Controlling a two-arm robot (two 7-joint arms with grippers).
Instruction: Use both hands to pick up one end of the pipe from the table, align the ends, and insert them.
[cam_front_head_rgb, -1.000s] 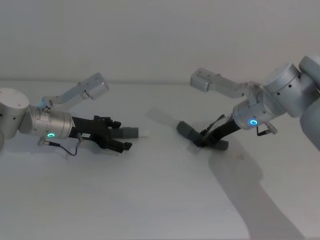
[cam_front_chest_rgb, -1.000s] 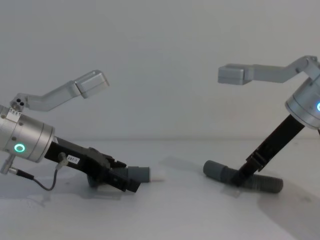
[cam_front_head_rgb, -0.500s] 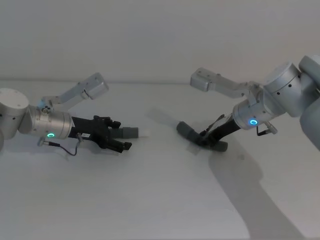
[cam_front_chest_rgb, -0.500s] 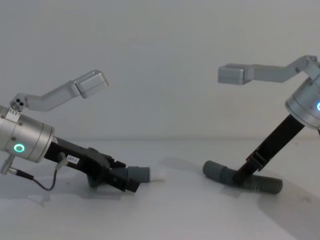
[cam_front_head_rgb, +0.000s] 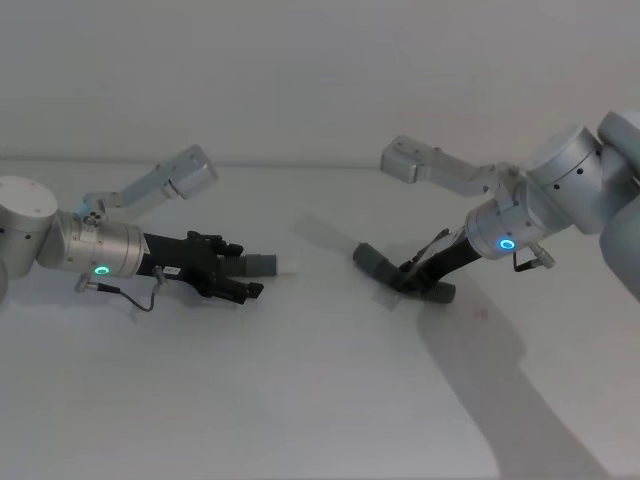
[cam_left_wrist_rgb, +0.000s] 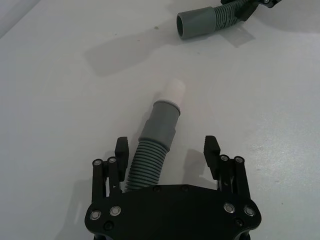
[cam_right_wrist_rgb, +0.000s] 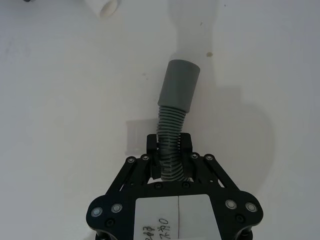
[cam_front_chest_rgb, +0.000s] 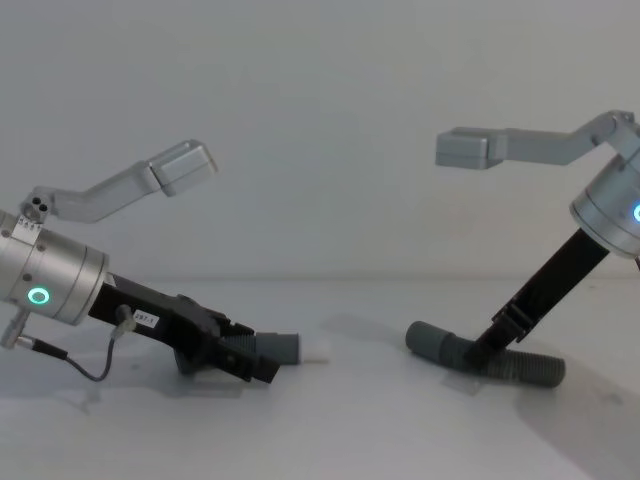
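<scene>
White table (cam_front_head_rgb: 300, 400) runs back to a plain pale wall (cam_front_head_rgb: 300, 80). The left gripper (cam_left_wrist_rgb: 166, 146) is low on the table with its fingers spread wide, not holding anything. The short hose piece (cam_left_wrist_rgb: 156, 142) lies between those fingers, closer to one than the other, and its white tip (cam_left_wrist_rgb: 173, 90) pokes out past the fingertips. The right gripper (cam_right_wrist_rgb: 169, 144) is squeezed tight on the ribbed part of the other hose piece (cam_right_wrist_rgb: 171, 125), with the plain cuff (cam_right_wrist_rgb: 179, 82) sticking out ahead of it.

The left gripper likely closes next. Because the hose is off to one side, one finger could push it first and make it roll or slip away. Both hoses are bendy, so a cuff could droop and miss the other end. The two ends are well apart, with bare table between them and nothing in the way.
</scene>
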